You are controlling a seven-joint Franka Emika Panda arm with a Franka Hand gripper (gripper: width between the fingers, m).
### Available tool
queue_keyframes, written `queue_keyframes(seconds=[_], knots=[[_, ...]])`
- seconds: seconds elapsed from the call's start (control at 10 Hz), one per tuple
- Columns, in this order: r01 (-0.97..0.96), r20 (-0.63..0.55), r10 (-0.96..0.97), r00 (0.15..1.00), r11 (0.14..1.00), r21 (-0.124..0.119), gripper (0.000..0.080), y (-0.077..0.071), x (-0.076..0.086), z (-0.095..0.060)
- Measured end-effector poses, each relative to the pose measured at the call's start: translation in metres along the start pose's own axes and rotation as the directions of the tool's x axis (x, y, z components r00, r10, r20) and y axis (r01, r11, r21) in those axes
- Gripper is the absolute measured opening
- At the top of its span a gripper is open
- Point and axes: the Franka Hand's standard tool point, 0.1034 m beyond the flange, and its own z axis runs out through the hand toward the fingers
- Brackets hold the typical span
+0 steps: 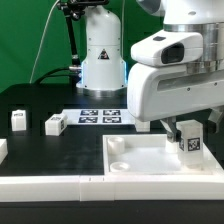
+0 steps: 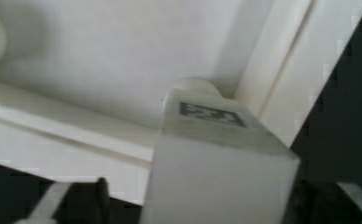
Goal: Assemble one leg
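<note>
The fingers [image 1: 170, 130] are closing on the leg [image 1: 189, 143] between them, its long axis running straight down beyond their tips toward the tray [image 1: 135, 170] corner just beneath.

The arm [image 1: 175, 60] ran out past the top and right edges of the exterior view, and its white bulk covered one end of the marker board [image 1: 98, 117]. The tray [image 1: 130, 160] was cut off by the right edge, and a white part [image 1: 3, 150] at that view's left edge showed only a corner. The gripper [image 1: 186, 133] left the upper part of the leg [image 1: 191, 144] in view; it was not yet pressing on the leg. In the wrist view the leg's tag [image 2: 210, 114] was blurred, the leg's near end ran out of frame, and the dark fingers [image 2: 89, 200] showed only as slivers.
</note>
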Motion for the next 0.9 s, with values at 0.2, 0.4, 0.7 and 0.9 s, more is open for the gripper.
queue_keyframes(seconds=[0.2, 0.4, 0.7, 0.9], knots=[[0.000, -0.001, 0.000, 1.000, 1.000, 0.001, 0.0291, -0.0006, 0.0005, -0.0002], [-0.010, -0.001, 0.010, 1.000, 1.000, 0.001, 0.0291, -0.0008, 0.0005, -0.0002], [-0.058, -0.001, 0.058, 0.998, 0.998, 0.004, 0.0291, -0.0013, 0.0006, -0.0001], [-0.360, 0.003, 0.360, 0.933, 0.933, 0.009, 0.0291, -0.0021, 0.0000, 0.0014]])
